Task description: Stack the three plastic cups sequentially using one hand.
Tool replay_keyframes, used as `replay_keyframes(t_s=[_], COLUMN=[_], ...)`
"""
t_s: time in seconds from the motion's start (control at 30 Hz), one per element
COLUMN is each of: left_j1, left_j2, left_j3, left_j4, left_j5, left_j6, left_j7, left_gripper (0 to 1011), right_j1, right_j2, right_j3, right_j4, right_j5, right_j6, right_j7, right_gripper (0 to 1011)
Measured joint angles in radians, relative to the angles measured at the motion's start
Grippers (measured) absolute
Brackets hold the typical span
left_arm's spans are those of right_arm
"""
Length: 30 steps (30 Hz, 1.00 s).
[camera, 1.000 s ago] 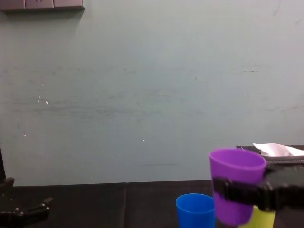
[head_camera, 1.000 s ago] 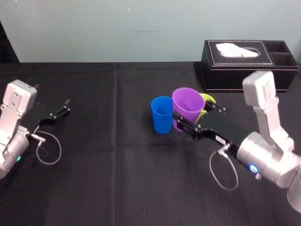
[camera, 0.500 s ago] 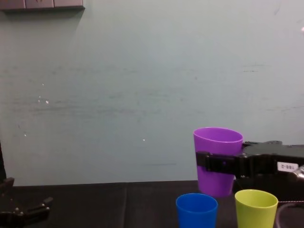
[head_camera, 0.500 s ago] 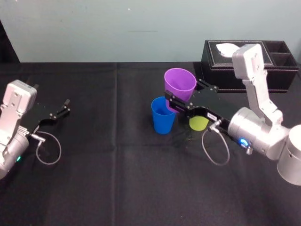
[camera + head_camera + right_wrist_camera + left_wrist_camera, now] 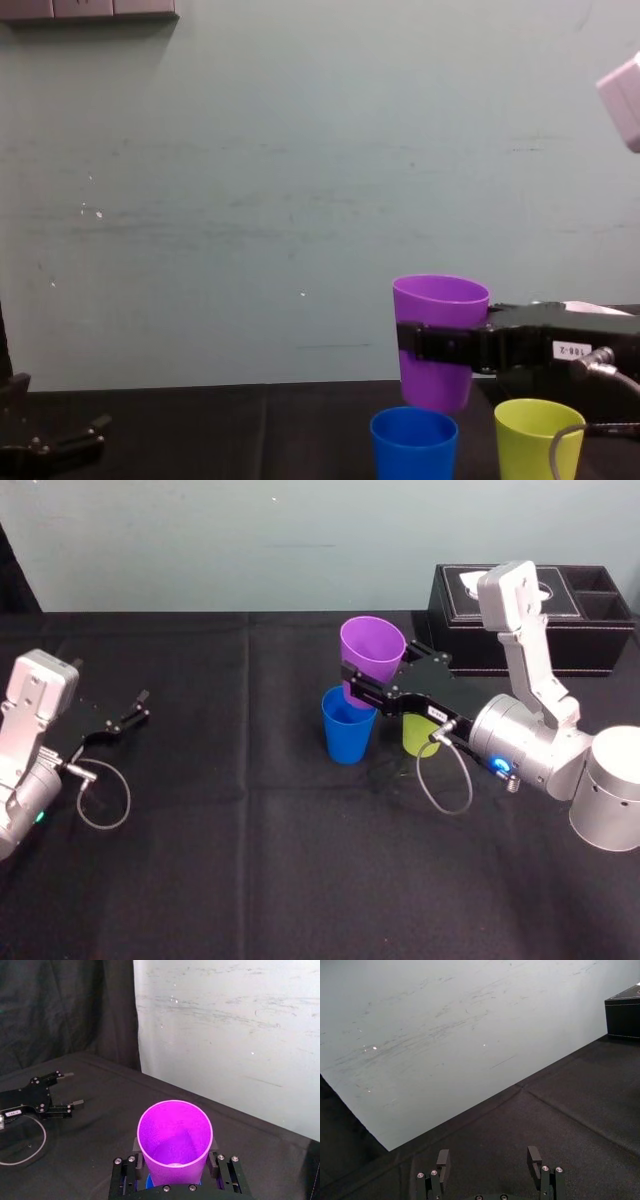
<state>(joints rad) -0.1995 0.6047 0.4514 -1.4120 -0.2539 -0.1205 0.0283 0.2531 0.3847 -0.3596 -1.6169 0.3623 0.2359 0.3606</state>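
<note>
The purple cup [image 5: 372,650] has shifted left and hangs over the blue cup [image 5: 348,725]; the yellow-green cup [image 5: 420,736] stands beside, tissue box [image 5: 530,610] behind. Right tool [image 5: 362,692], reaching level, clamps the purple cup; left tool [image 5: 128,716] parked, jaws apart

Black cloth-covered surface [image 5: 250,860] here: the blue cup [image 5: 347,727] stands upright near its middle, the yellow-green cup [image 5: 415,738] just beside it on the right, the black tissue box [image 5: 600,645] far back right
</note>
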Motion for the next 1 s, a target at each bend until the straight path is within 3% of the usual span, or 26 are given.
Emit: replay_keyframes(t_s=[1.0], left_j1=[0.000], left_j2=[0.000], left_j3=[0.000], left_j4=[0.000], left_j5=[0.000], left_j6=[0.000], left_j7=[0.000], left_gripper=[1011], right_j1=[0.033], right_j2=[-0.019], right_j3=[-0.040], right_j4=[0.077], right_j5=[-0.018], right_j6=[-0.021], right_j7=[-0.005], right_gripper=[723])
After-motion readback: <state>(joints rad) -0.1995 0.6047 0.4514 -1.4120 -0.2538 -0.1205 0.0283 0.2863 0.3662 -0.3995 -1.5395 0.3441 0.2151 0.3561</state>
